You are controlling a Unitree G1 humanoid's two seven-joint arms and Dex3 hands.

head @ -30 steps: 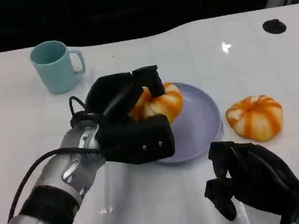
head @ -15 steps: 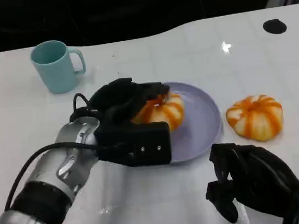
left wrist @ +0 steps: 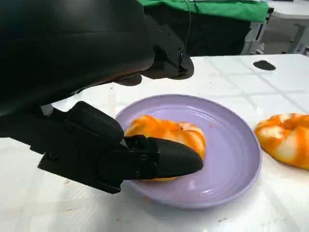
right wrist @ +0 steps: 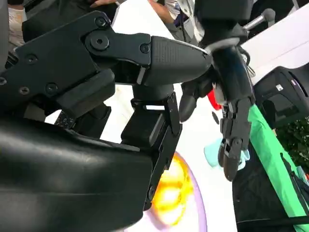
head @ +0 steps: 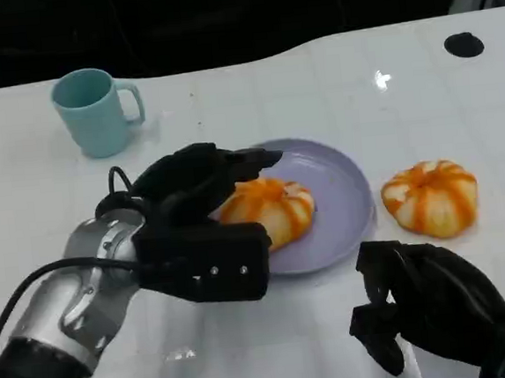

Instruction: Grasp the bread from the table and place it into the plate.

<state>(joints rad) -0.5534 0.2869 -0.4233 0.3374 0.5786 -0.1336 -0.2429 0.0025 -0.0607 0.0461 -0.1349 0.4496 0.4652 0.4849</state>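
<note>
An orange-and-white striped bread [head: 270,209] [left wrist: 170,135] lies on the left part of the lilac plate [head: 341,190] [left wrist: 241,169]. My left hand [head: 198,225] [left wrist: 91,72] hovers at the plate's left rim with its fingers apart. The upper fingers are raised clear of the bread and the thumb lies low in front of it. A second striped bread [head: 430,196] [left wrist: 286,140] sits on the table to the right of the plate. Near the front edge, my right hand [head: 426,306] [right wrist: 120,121] holds nothing, fingers closed.
A teal mug [head: 95,111] stands at the back left of the white table. A small black disc [head: 463,44] lies at the back right. The table's far edge [head: 250,61] borders a dark background.
My left hand lowered the bread from above the plate onto it, then spread its fingers off the bread and drew back a little. The right hand stayed put.
</note>
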